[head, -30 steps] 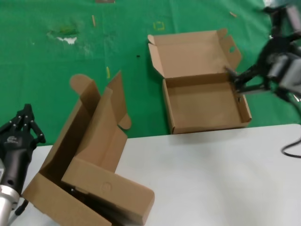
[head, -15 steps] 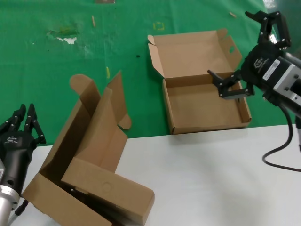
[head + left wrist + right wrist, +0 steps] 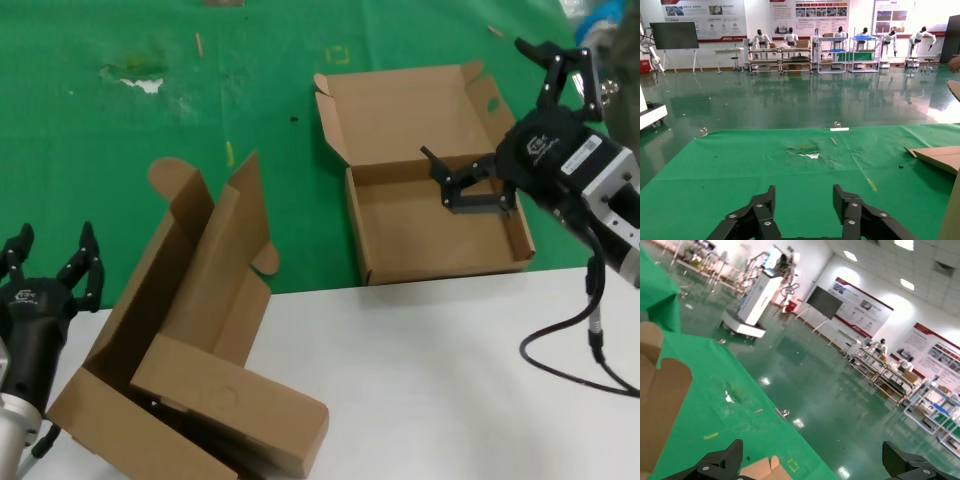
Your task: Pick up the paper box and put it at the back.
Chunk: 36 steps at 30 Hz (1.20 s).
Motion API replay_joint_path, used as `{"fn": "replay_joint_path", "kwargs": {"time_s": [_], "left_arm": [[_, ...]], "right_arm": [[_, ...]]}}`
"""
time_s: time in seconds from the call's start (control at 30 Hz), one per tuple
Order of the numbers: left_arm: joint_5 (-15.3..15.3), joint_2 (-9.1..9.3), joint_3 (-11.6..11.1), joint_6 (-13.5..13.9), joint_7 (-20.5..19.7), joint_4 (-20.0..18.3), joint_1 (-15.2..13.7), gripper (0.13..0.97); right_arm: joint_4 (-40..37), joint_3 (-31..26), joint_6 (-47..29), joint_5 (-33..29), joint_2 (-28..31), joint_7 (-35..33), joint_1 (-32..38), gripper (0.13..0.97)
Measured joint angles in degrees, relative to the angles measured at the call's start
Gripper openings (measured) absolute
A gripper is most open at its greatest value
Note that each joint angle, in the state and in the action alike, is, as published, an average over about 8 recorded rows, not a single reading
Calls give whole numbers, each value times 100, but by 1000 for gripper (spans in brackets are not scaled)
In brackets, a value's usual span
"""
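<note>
The paper box (image 3: 430,170) lies open on the green sheet (image 3: 120,110), its tray toward the white table (image 3: 450,370) and its lid laid flat toward 12 o'clock, with 2 angled side flaps, the right one showing a small round hole. The right gripper (image 3: 512,128) hangs over the box's right side, its fingers (image 3: 462,187) spread wide: 1 finger reaches toward 9 o'clock over the tray near the hinge, the other points up toward 12 o'clock beyond the right flap. Whether a finger touches the cardboard cannot be told. The box sits mainly at 9 o'clock from the gripper body. At 7 o'clock from the paper box, well apart, a larger cardboard box (image 3: 190,370) rests tilted across the table edge. The left gripper (image 3: 50,272) waits just beside that larger box at its 9 o'clock, fingers spread, holding nothing.
</note>
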Motion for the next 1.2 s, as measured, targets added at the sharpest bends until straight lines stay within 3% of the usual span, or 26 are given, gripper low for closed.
{"fn": "replay_joint_path", "kwargs": {"time_s": [0.3, 0.43, 0.7, 1.0, 1.2], "left_arm": [[0, 0, 0, 0, 3, 0, 0, 581], [0, 0, 0, 0, 3, 0, 0, 581], [-1, 0, 0, 0, 1, 0, 0, 774], [-1, 0, 0, 0, 1, 0, 0, 900], [-2, 0, 0, 0, 1, 0, 0, 938]], "right_arm": [[-315, -92, 595, 633, -176, -237, -206, 966], [-454, -133, 857, 913, -253, -341, -298, 966], [-736, -216, 1390, 1483, -411, -552, -483, 966], [-1048, -308, 1982, 2111, -585, -788, -688, 966], [-1259, -369, 2381, 2536, -702, -945, -827, 966]]}}
